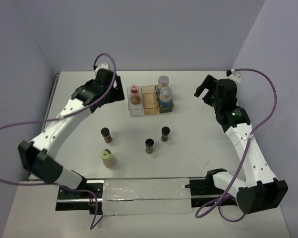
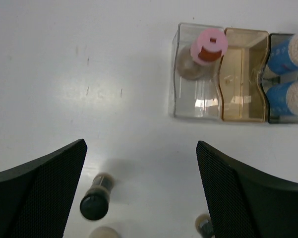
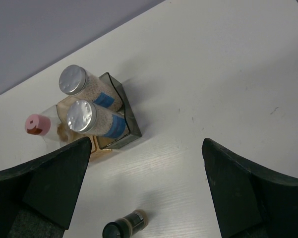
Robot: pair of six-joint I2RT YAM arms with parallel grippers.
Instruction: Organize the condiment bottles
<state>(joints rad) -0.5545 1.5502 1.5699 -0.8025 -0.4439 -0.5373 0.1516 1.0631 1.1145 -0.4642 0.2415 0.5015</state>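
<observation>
Both your left gripper (image 2: 140, 144) and right gripper (image 3: 147, 141) have fingers wide apart; the pink-capped bottle (image 2: 208, 45) stands in the clear left compartment (image 2: 196, 104).

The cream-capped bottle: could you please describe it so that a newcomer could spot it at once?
Find the row of trays at the far middle of the table. Nearer the arms stand three dark jars and, nearest of all at the left, the cream-capped bottle. It alone is pale and squat with a cream cap; the jars are black-capped.
</observation>
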